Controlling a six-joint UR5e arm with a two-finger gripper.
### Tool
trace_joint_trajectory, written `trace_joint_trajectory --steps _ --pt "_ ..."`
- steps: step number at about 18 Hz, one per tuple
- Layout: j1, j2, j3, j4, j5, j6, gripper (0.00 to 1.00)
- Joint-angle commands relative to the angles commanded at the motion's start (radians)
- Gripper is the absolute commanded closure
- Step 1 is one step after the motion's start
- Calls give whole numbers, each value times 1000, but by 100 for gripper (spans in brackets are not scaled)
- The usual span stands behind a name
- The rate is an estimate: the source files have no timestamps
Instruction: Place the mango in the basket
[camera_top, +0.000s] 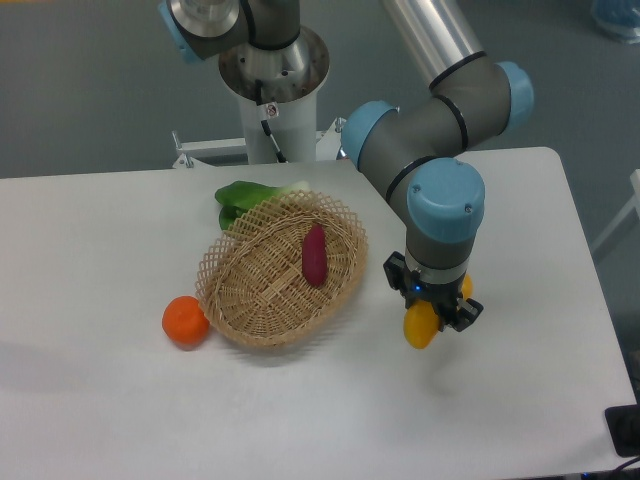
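1. Nearest my camera hangs the mango (420, 326), a yellow-orange fruit whose lower end pokes out below the gripper (432, 310).
2. I read the gripper as clamped on the mango: its dark fingers (462, 310) sit against either side of the fruit, and a second patch of yellow shows by the right finger.
3. The mango is hanging well above the white table (520, 400).
4. I see the mango to the right of the basket (240, 305), outside its rim and close beside it.
5. That basket is a shallow oval of light tan wicker with a lacy looped rim, sitting mid-table.
6. Inside it lies a slim purple-red sweet potato (314, 256), roughly upright in my picture, towards the right half of the basket.
7. A round orange fruit (185, 322) rests on the table against the basket's left edge.
8. Behind the basket, a green leafy vegetable (243, 196) with a pale stalk end peeks out past the far rim.
9. My arm's grey links and blue joint caps (445, 200) reach down from the upper part of the frame to the gripper.
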Motion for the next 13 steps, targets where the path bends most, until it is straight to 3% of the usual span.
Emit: trace_joint_trajectory --steps 13 --pt "-3 -2 -2 -5 0 -2 59"
